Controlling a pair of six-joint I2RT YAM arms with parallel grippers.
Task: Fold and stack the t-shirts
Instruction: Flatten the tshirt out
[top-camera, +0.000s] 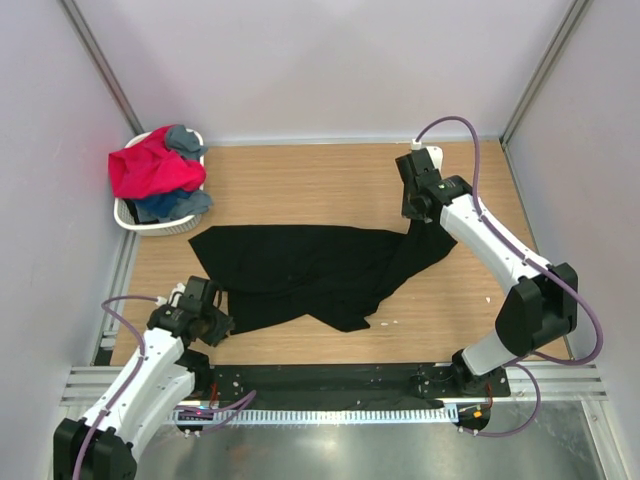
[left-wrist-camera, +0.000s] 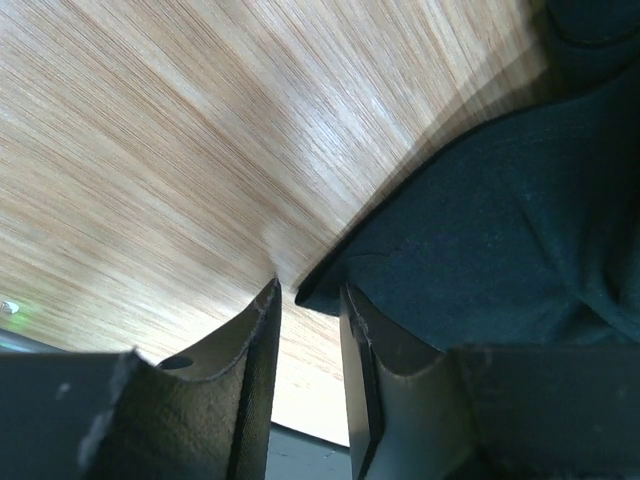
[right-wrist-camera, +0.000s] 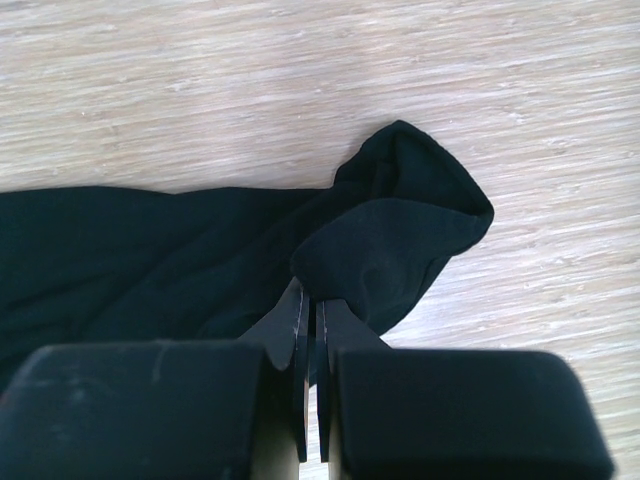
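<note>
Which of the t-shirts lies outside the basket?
The black t-shirt, spread on the table; the red-pink, grey and blue ones sit in the white basket.

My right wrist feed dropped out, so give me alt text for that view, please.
The right gripper is closed on a bunched edge of the black t-shirt, which rises in a rounded fold just beyond the fingertips. The rest of the shirt trails left across the light wooden table.

No text, label, brand or number can be read anywhere.
</note>
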